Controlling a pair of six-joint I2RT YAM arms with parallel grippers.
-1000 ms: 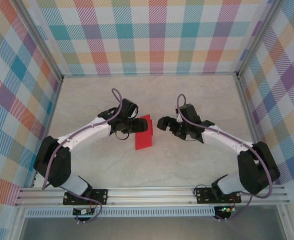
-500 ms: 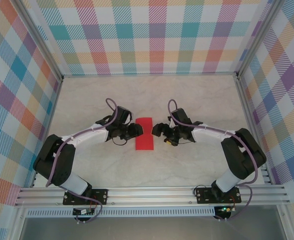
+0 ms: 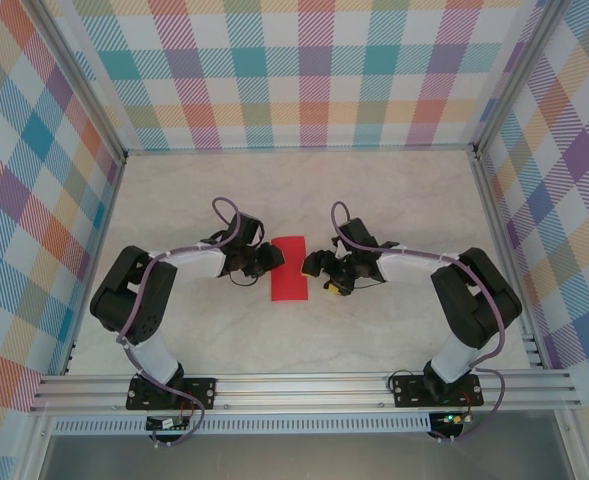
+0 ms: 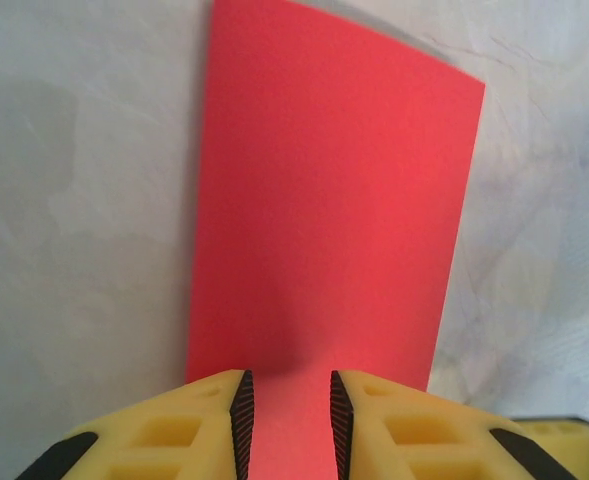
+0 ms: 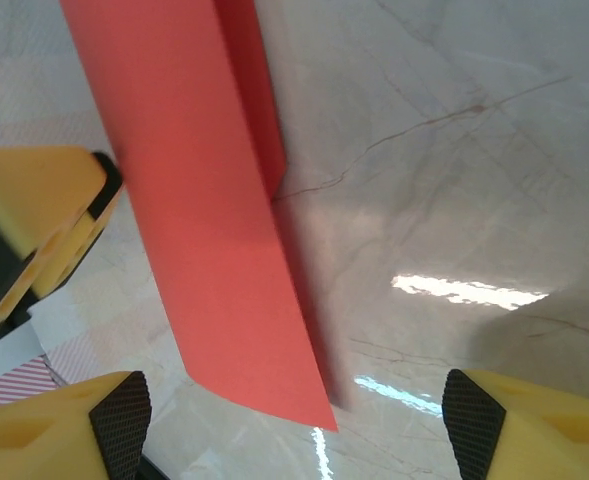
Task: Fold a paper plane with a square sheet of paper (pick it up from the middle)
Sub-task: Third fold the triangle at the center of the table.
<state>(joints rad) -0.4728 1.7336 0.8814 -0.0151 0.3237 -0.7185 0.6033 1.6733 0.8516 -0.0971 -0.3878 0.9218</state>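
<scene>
Both arms have drawn their elbows in since a second ago. The grippers have closed in on the paper from either side, and the paper itself now lies straighter than it did.

From the top camera I see the red sheet of paper [image 3: 291, 270] folded to a narrow rectangle near the middle of the table [image 3: 394, 190], its long sides running away from the bases. My left gripper [image 3: 271, 260] sits at the left long edge and my right gripper [image 3: 312, 266] sits just beside the right one. I cannot read either jaw gap from up here.

On the left wrist camera the red sheet of paper [image 4: 329, 220] runs up from between the fingers, its far edge slightly curved over the pale table [image 4: 84, 200]. The left gripper [image 4: 287, 425] stands narrow, and red shows through the slim gap between its pads [image 4: 242, 415]. I cannot tell whether they touch the paper.

On the right wrist camera the right gripper [image 5: 294, 415] stands wide and holds nothing. The red sheet of paper [image 5: 189, 200] slants down between its fingers with a second layer showing along one edge. A yellow finger [image 5: 39, 215] of the left gripper sits just beside the sheet's far side.
</scene>
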